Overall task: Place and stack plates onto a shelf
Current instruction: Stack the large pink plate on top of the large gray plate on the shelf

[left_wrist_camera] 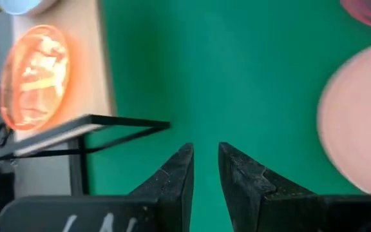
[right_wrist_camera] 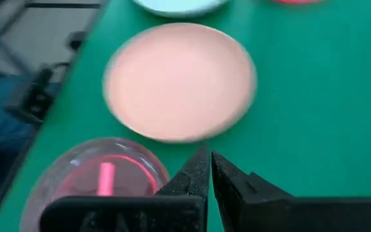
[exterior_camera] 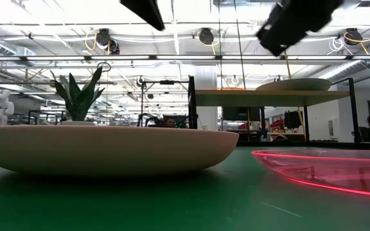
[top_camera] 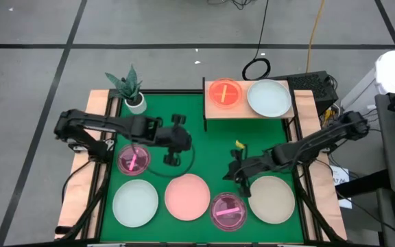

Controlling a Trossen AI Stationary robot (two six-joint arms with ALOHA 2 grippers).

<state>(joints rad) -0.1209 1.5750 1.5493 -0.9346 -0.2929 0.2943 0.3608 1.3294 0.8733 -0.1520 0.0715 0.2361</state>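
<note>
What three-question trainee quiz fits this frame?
1. How many plates sit on the shelf?
2. True or false: the right gripper holds a plate.
3. Which plate lies nearest the plant: A pink plate, B magenta plate, C beige plate?

Key: 1. Two, the orange plate and a blue-green plate. 2. False; it is shut on nothing. 3. B.

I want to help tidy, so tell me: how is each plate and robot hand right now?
orange plate, on shelf
pale blue-green plate, on shelf beside it
pink plate, flat on table
beige plate, flat on table
left gripper, jaws slightly apart, empty
right gripper, jaws shut, empty
</note>
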